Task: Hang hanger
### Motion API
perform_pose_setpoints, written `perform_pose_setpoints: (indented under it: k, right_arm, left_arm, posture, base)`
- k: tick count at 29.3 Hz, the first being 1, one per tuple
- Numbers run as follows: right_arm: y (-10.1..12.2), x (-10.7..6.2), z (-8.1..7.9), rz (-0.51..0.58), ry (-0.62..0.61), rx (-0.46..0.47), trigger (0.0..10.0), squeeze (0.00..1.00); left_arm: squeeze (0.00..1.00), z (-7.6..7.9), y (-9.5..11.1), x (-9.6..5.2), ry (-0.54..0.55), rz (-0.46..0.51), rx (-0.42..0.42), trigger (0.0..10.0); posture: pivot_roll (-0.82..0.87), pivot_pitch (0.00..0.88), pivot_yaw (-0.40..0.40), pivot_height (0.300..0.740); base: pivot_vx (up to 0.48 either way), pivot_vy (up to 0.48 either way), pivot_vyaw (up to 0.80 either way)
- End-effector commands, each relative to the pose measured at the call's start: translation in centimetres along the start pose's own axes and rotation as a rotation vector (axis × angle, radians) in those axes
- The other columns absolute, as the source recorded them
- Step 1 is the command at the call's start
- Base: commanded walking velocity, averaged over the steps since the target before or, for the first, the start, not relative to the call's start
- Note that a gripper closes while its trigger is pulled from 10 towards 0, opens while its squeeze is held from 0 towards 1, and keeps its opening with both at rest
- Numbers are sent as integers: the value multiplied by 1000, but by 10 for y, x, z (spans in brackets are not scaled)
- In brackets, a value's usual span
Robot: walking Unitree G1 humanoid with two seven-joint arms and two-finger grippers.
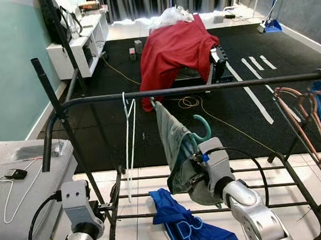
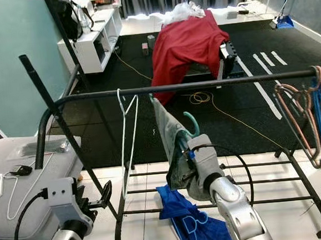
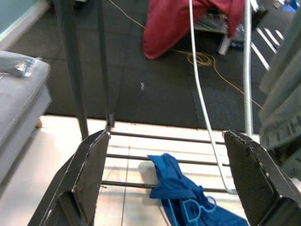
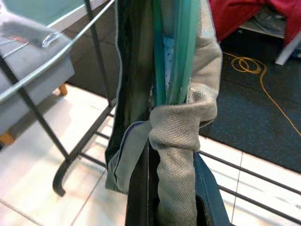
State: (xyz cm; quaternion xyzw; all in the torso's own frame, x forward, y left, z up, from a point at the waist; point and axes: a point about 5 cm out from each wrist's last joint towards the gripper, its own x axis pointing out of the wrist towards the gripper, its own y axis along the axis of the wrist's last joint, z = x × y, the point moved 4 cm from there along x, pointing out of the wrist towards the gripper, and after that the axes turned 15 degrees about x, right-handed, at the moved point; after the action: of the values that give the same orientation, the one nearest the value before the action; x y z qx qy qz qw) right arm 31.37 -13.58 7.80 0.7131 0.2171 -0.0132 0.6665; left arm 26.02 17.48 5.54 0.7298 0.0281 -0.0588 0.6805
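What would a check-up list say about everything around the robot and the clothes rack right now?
Surface: white tile floor by the robot, black mat beyond.
Job's things: teal plastic hanger carrying a grey-green garment, below the black metal rack rail.
Clutter: blue cloth on the floor; white wire hanger; pink and blue hangers; red cloth.
Grippers: right gripper shut on the garment and hanger; left gripper open, holding nothing.
Cables: yellow cord on the mat.
Surroundings: grey sofa, white shelf.
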Motion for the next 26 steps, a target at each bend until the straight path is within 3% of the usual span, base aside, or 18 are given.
perform_pose_setpoints:
  k: [1, 13, 26]
  right_arm:
    - [-3, -1, 7, -14, -2, -5, 0, 0]
    - [-9, -7, 27, -41, -23, -25, 0, 0]
    - [-21, -9, 13, -74, 57, -43, 0, 0]
  left_arm:
    - [0, -2, -8, -2, -3, -37, -2, 10000]
    - [0, -2, -8, -2, -12, -42, -6, 10000]
    - [0, -1, -8, -2, -26, -45, -16, 10000]
  posture:
    - [-55, 0, 26, 740]
    - [-62, 0, 30, 740]
    - [-64, 0, 33, 740]
  base:
    - [-304, 0, 0]
    - [-318, 0, 0]
    - [-325, 0, 0]
